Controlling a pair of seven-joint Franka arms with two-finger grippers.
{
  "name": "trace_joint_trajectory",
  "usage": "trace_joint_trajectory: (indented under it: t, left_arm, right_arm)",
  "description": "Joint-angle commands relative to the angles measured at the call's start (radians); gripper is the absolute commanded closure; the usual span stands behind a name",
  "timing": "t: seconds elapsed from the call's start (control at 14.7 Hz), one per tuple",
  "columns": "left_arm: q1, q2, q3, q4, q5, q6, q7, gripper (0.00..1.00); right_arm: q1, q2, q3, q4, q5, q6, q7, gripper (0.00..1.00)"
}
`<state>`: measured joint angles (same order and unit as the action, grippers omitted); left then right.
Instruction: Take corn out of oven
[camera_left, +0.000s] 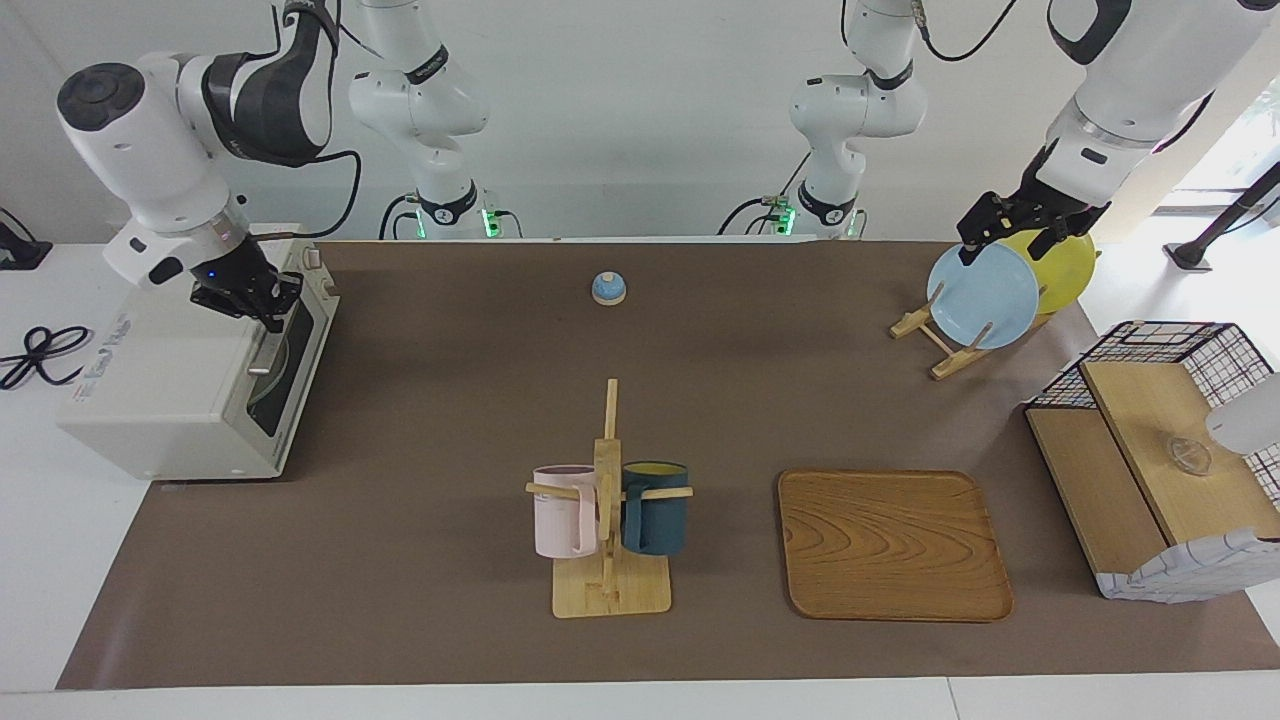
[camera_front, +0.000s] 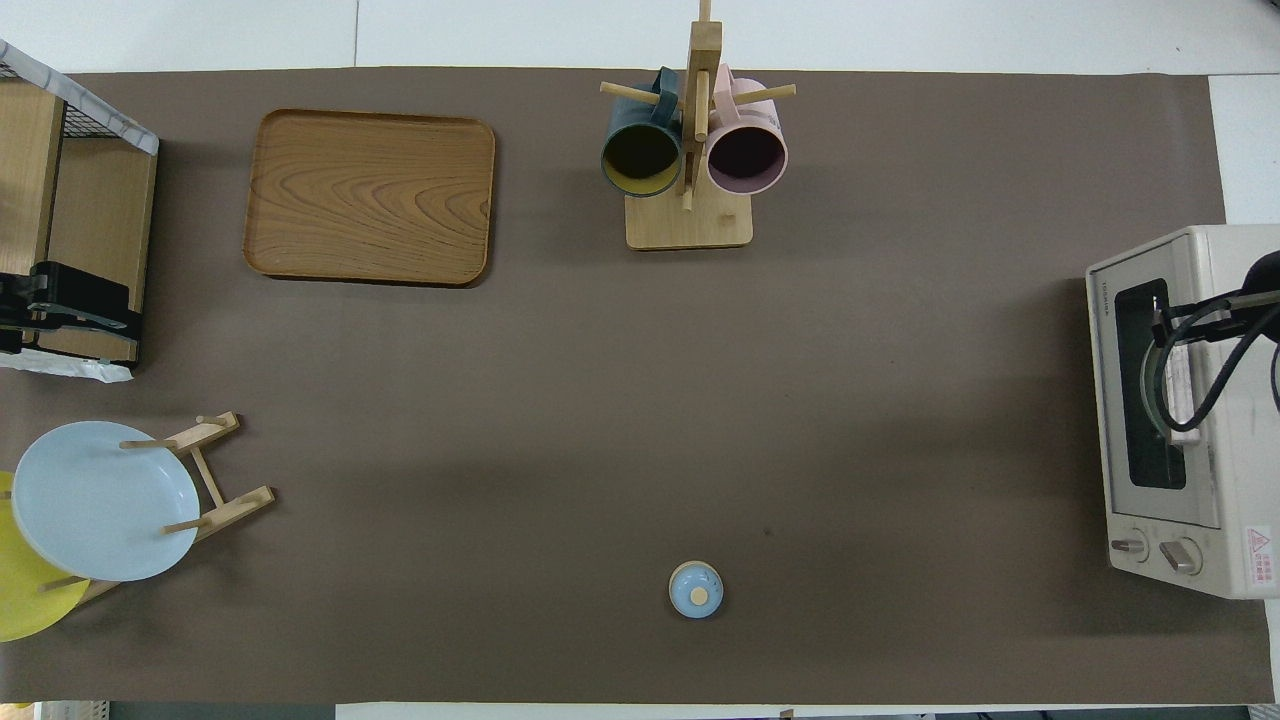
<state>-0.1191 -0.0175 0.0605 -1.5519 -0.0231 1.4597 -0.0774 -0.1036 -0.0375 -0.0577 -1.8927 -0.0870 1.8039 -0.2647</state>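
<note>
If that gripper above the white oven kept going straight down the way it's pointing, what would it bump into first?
The right gripper points down at the oven, its fingers closed right at the metal door handle along the door's top edge. It would most likely meet that handle first, if it isn't touching it already; depth is unclear.

I saw the worktop (camera_left: 450, 400) under a brown mat (camera_left: 760, 400). On it stood the oven (camera_left: 190, 385) at the right arm's end, a bell (camera_left: 608, 288), a mug rack (camera_left: 610, 590), a tray (camera_left: 893, 545), a plate rack (camera_left: 945, 350) and a basket (camera_left: 1160, 470).
</note>
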Motion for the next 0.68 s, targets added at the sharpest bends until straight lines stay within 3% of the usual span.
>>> trace_joint_trajectory:
  t: [0.0,0.61]
  left_arm:
    - [0.010,-0.029,-0.007,-0.030,0.006,-0.002,0.004,0.00]
    - [0.010,-0.029,-0.007,-0.030,0.006,-0.002,0.004,0.00]
  right_arm:
    - [-0.025,-0.030,0.012,-0.051,-0.019,0.041,-0.011,1.00]
    - [-0.044,-0.019,0.010,-0.124,-0.023,0.114,-0.019,1.00]
